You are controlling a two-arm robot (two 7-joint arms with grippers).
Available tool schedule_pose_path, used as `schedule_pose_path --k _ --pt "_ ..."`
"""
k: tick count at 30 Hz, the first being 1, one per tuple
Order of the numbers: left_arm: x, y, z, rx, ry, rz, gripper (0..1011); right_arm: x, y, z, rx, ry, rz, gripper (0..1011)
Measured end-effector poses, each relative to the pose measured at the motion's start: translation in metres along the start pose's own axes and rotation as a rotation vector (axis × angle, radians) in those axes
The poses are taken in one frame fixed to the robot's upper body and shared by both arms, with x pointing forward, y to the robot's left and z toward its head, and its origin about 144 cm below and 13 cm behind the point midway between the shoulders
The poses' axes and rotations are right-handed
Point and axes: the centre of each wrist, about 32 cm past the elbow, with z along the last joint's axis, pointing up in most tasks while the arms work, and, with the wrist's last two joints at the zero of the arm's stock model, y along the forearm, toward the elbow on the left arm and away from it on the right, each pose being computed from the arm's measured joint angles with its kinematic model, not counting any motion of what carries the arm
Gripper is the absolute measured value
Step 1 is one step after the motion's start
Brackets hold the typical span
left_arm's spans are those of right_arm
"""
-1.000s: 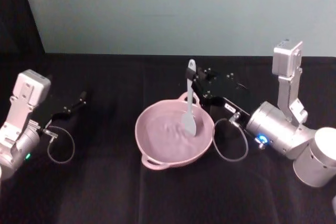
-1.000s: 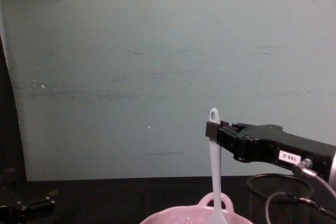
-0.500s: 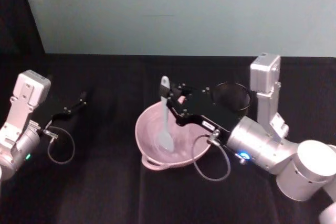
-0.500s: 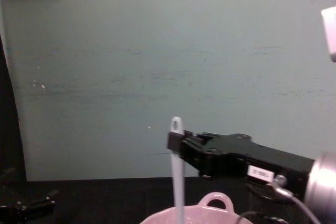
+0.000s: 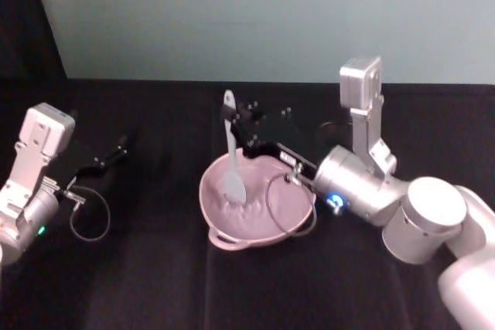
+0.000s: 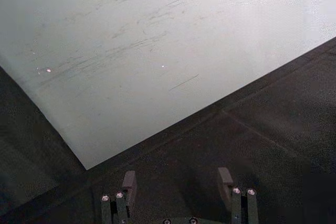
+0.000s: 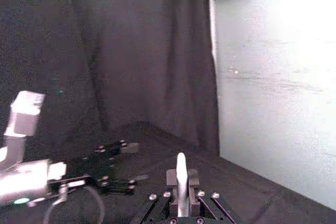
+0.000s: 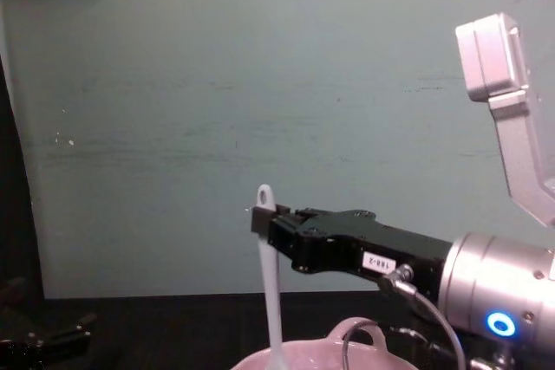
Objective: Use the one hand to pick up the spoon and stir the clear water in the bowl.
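Pink and pale, the pale pink round bowl sits in the middle of the black cloth-covered surface. It has a small loop handle on its far rim and another on the near rim. Over its far side reaches the black boxy right gripper, which wears a small white label and runs back into a silver cylindrical wrist with a blue light on it.

The right gripper's jaws are clenched on the long slim white plastic spoon, pinching the handle close to its top. Just the tip with the small oval hole stands up above them. In the right wrist view the handle sits squeezed between the two jaws with no gap on either side.

The spoon hangs nearly upright, leaning a little. Its scoop end is down inside the bowl, in the left half. From the chest view the handle drops straight from the jaws and passes in front of the bowl's far rim. I can't make out the water itself well enough to say how deep the scoop sits.

A grey cable loops down from the right gripper over the right half of the bowl.

Off at the left, well apart from the bowl, the left gripper rests on the dark surface near the pale green wall. Its jaws are spread wide and grasp nothing.
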Motion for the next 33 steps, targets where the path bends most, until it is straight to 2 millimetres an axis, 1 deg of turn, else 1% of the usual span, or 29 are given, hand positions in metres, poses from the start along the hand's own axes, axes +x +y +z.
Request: schedule_pose_path --k 4,8,11,17,20,23,26,30,33 --pt "0.000 0.000 0.000 0.000 0.000 0.000 1011 0.011 0.004 0.000 0.003 -0.014 -0.035 121" --pt "0.000 0.000 0.000 0.000 0.000 0.000 1011 0.021 0.001 0.001 0.001 -0.026 -0.074 121" --pt "0.000 0.000 0.000 0.000 0.000 0.000 1011 0.029 -0.007 0.002 -0.002 -0.032 -0.112 121" --pt "0.000 0.000 0.000 0.000 0.000 0.000 1011 0.033 -0.021 0.002 -0.003 -0.037 -0.136 121" --pt "0.000 0.000 0.000 0.000 0.000 0.000 1011 0.033 -0.030 0.003 -0.002 -0.038 -0.142 121" --pt "0.000 0.000 0.000 0.000 0.000 0.000 1011 0.028 -0.039 0.004 0.000 -0.039 -0.137 121" --pt "0.000 0.000 0.000 0.000 0.000 0.000 1011 0.023 -0.043 0.006 -0.001 -0.041 -0.121 121" --pt "0.000 0.000 0.000 0.000 0.000 0.000 1011 0.011 -0.047 0.007 0.002 -0.039 -0.084 122" --pt "0.000 0.000 0.000 0.000 0.000 0.000 1011 -0.002 -0.047 0.007 -0.001 -0.036 -0.036 121"
